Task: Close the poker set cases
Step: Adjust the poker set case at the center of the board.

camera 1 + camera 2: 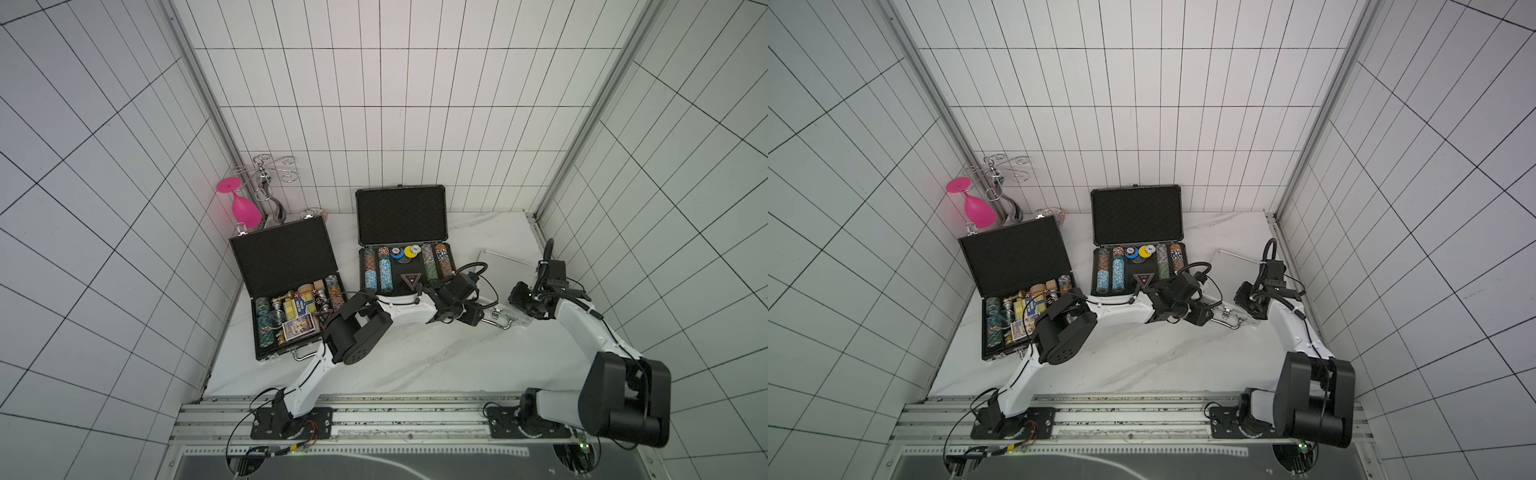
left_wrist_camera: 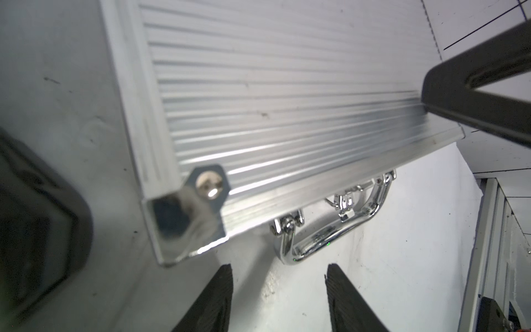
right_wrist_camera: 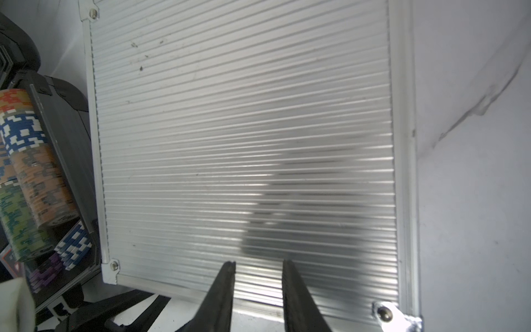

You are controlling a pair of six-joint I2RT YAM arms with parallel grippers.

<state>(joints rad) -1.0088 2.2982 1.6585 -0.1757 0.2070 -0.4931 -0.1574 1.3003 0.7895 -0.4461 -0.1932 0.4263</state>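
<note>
The small silver case (image 1: 496, 266) (image 3: 244, 143) lies at the right with its ribbed lid down. My left gripper (image 2: 278, 267) (image 1: 473, 320) is open at its front, just short of the chrome handle (image 2: 330, 238), with nothing between the fingers. My right gripper (image 3: 258, 264) (image 1: 521, 299) hovers at the lid's front edge, narrowly open and holding nothing. The dark grey case (image 1: 401, 216) in the middle and the flat black case (image 1: 282, 259) at the left both stand with lids raised, in both top views.
Rows of poker chips fill the dark grey case, whose side wall (image 3: 66, 138) is close beside the silver case. Cards, chips and game pieces fill the black case. A pink glass (image 1: 245, 205) and chrome rack (image 1: 266, 174) stand in the back left corner. The tiled wall is near the silver case's right.
</note>
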